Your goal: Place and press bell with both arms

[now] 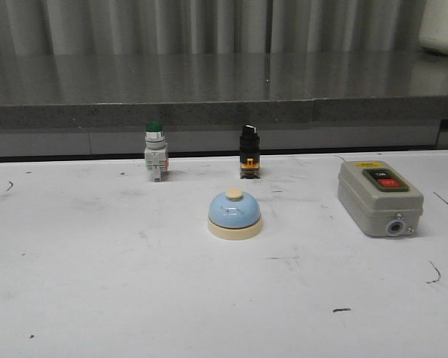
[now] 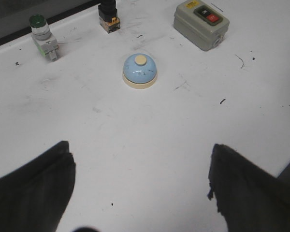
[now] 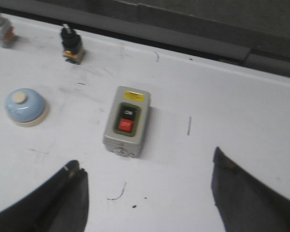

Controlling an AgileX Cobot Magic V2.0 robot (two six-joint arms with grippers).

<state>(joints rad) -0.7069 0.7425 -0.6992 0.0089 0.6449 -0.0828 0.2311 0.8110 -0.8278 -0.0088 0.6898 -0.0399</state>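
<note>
1. Hovering over the white desk (image 1: 97,298): left pincer (image 2: 141,193) spread wide, holding nothing.
2. Right pincer (image 3: 150,198) equally wide, touching nothing.
3. Small light-blue dome bell with cream base (image 1: 234,214) sits mid-desk, untouched.

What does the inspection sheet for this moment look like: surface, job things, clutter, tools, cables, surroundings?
Surface: white table, scuffed, with dark marks.
Job's things: bell upright mid-table, untouched.
Clutter: green-capped push button and black selector switch behind the bell; grey switch box to its right, all apart.
Grippers: left tool and right tool open, holding nothing, above the table.
Cables: nothing seen.
Surroundings: grey ledge behind the table.
</note>
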